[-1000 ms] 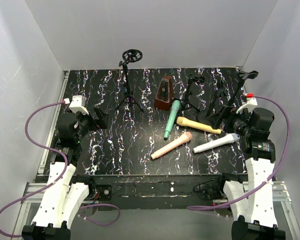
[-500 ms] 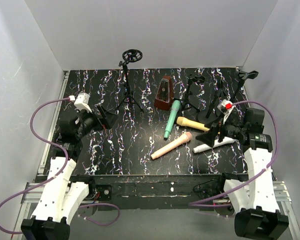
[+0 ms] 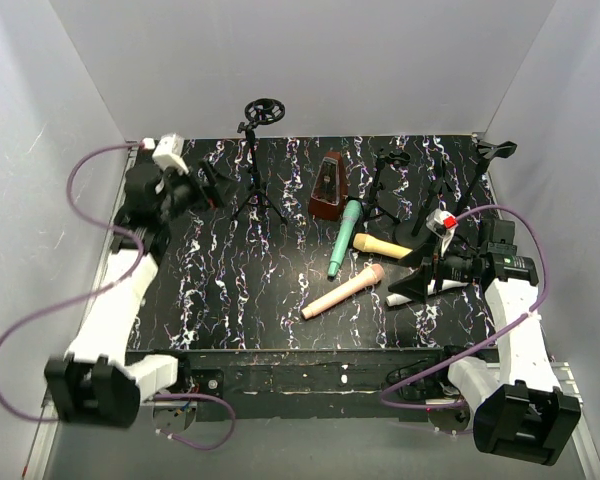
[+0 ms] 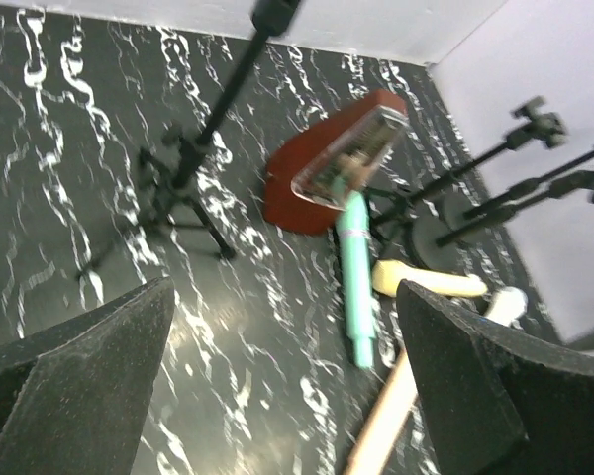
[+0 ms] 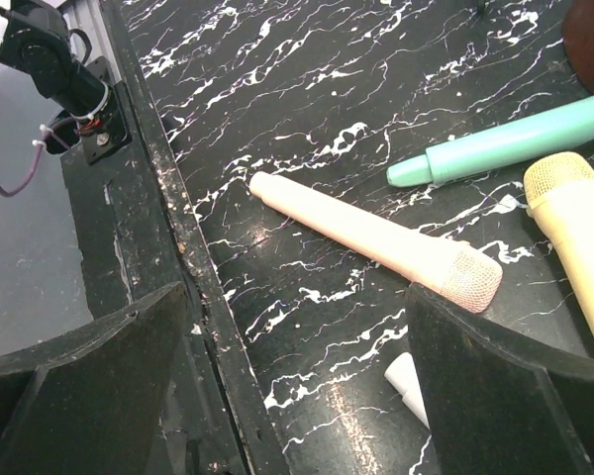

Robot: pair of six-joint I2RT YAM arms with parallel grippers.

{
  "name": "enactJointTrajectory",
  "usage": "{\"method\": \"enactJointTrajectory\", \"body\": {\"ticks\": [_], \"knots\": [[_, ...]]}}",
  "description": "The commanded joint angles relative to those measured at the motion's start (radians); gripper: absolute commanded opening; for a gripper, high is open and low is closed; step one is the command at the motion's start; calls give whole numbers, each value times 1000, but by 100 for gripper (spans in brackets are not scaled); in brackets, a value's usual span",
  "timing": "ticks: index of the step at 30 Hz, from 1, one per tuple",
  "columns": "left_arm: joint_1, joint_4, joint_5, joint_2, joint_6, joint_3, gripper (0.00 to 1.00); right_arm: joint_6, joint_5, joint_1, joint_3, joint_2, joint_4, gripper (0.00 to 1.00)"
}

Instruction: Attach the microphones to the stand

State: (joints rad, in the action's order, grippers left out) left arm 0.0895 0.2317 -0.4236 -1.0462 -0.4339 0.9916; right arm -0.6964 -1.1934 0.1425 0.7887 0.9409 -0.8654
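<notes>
Four microphones lie right of the table's centre: teal-green (image 3: 344, 238), pale yellow (image 3: 395, 249), peach-pink (image 3: 343, 291) and white (image 3: 461, 281). The white one is partly covered by my right gripper (image 3: 412, 272), which hangs open above its handle, pointing left. In the right wrist view the pink microphone (image 5: 376, 237) lies ahead of the open gripper (image 5: 297, 386), and the white handle tip (image 5: 408, 386) shows by the right finger. A tripod stand (image 3: 258, 185) with a ring clip rises at the back. My left gripper (image 3: 216, 184) is open just left of it, holding nothing (image 4: 282, 396).
A brown metronome (image 3: 328, 190) stands behind the teal microphone. More black stands (image 3: 380, 190) (image 3: 438, 205) (image 3: 485, 165) crowd the back right. The table's front edge (image 5: 178, 257) runs close to my right gripper. Grey walls enclose the table on three sides.
My left arm has swung up and back toward the tripod stand. My right gripper has moved left and turned over the white microphone. Both stay open.
</notes>
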Motion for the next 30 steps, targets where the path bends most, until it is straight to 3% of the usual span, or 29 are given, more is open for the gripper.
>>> {"method": "enactJointTrajectory", "body": {"ticks": [1, 7, 10, 12, 16, 20, 23, 26, 29, 30], "knots": [[3, -344, -88, -245, 139, 50, 93, -38, -41, -1, 4, -39, 3, 97], [3, -785, -210, -524, 207, 58, 91, -35, -18, -1, 3, -39, 6, 97], [3, -1039, -262, -639, 195, 44, 83, -35, -15, -1, 3, -34, 8, 98], [3, -1112, -276, -708, 164, 77, 78, -32, -12, -1, 1, -30, 11, 98], [18, -1155, -273, -788, 165, 134, 72, -32, -9, -1, 1, -19, 11, 98], [44, -1096, -262, -821, 216, 197, 64, -35, -3, -1, 1, -8, 12, 98], [67, -999, -248, -834, 268, 251, 43, -34, -2, -1, 3, 2, 12, 98], [84, -976, -221, -833, 320, 255, 33, -35, 2, -1, 4, 9, 11, 98], [90, -937, -228, -828, 349, 266, 3, -35, 2, -1, 3, 9, 9, 98], [90, -934, -236, -818, 356, 266, 0, -35, 3, -1, 3, 7, 11, 98]]}}
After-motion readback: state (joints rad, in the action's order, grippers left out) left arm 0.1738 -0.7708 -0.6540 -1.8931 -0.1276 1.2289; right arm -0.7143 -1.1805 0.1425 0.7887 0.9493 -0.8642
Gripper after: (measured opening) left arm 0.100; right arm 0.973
